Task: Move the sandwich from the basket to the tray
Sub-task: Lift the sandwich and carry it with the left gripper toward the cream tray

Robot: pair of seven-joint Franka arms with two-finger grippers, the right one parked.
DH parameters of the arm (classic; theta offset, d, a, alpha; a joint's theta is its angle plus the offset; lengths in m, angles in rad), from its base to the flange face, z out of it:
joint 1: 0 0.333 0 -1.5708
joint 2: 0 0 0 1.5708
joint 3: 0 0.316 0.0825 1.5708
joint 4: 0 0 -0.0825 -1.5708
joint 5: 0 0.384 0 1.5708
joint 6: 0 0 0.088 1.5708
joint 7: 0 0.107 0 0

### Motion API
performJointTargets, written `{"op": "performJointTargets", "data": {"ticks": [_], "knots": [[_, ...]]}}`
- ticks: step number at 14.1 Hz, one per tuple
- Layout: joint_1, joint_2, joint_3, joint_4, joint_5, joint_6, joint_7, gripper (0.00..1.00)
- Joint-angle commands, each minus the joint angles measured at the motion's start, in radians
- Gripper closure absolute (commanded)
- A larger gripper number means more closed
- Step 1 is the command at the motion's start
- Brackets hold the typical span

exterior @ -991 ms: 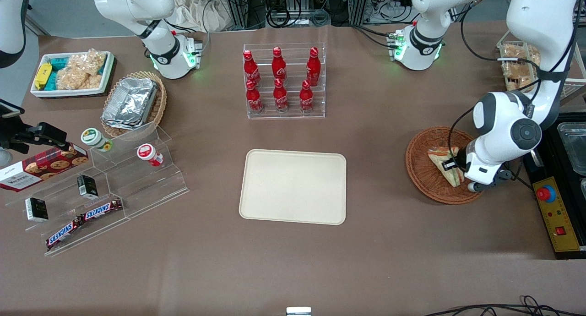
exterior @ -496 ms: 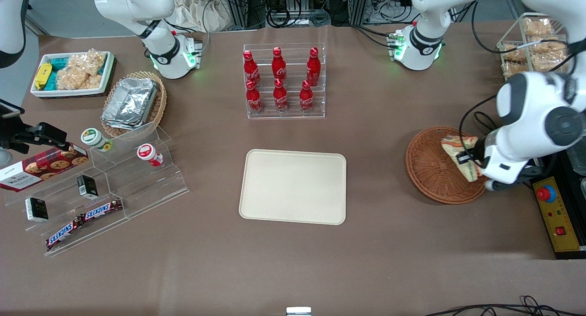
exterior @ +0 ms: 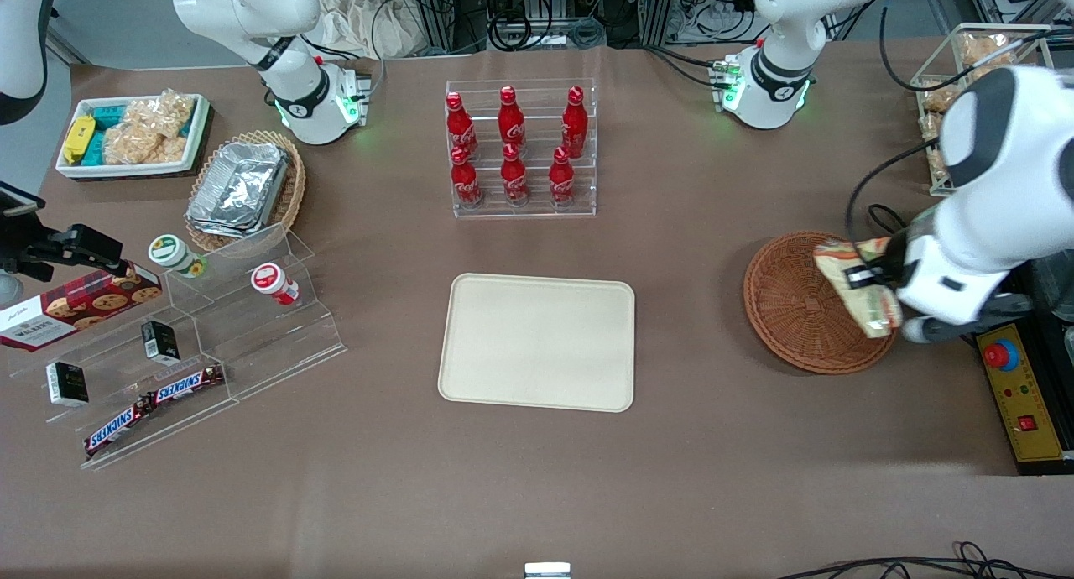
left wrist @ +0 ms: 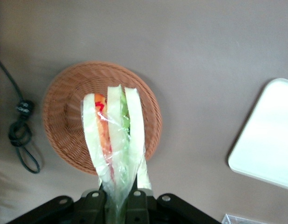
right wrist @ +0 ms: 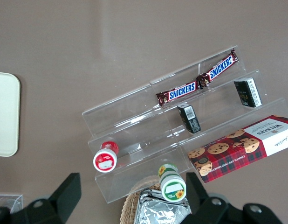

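My left gripper [exterior: 873, 287] is shut on the sandwich [exterior: 854, 282], a wrapped wedge of pale bread with green, red and orange layers, and holds it in the air above the reddish-brown wicker basket [exterior: 789, 310]. In the left wrist view the sandwich [left wrist: 115, 140] hangs from the gripper [left wrist: 117, 205] over the basket [left wrist: 65, 126], which holds nothing else. The cream-beige tray [exterior: 537, 341] lies flat at the table's middle, toward the parked arm from the basket; its corner also shows in the left wrist view [left wrist: 267, 135].
A clear rack of red cola bottles [exterior: 513, 147] stands farther from the front camera than the tray. A control box with a red button [exterior: 1019, 386] and a black cable [left wrist: 20, 135] lie beside the basket. Clear stepped shelves with snacks [exterior: 176, 344] stand toward the parked arm's end.
My left gripper has lifted the sandwich out of the basket, rising over the last second; the basket is now bare.
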Motion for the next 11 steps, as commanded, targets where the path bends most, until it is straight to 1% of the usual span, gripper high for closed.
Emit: {"op": "performJointTargets", "data": {"ticks": [1,2,7,9,11], "knots": [[-0.117,0.102,-0.030,0.032,0.104,0.007,-0.030,1.00],[-0.153,0.121,-0.028,0.034,0.118,0.015,-0.042,1.00],[-0.289,0.243,-0.028,0.051,0.125,0.164,-0.064,1.00],[-0.322,0.299,-0.026,0.051,0.126,0.259,-0.084,1.00],[-0.351,0.351,-0.028,0.051,0.134,0.307,-0.082,1.00]]}}
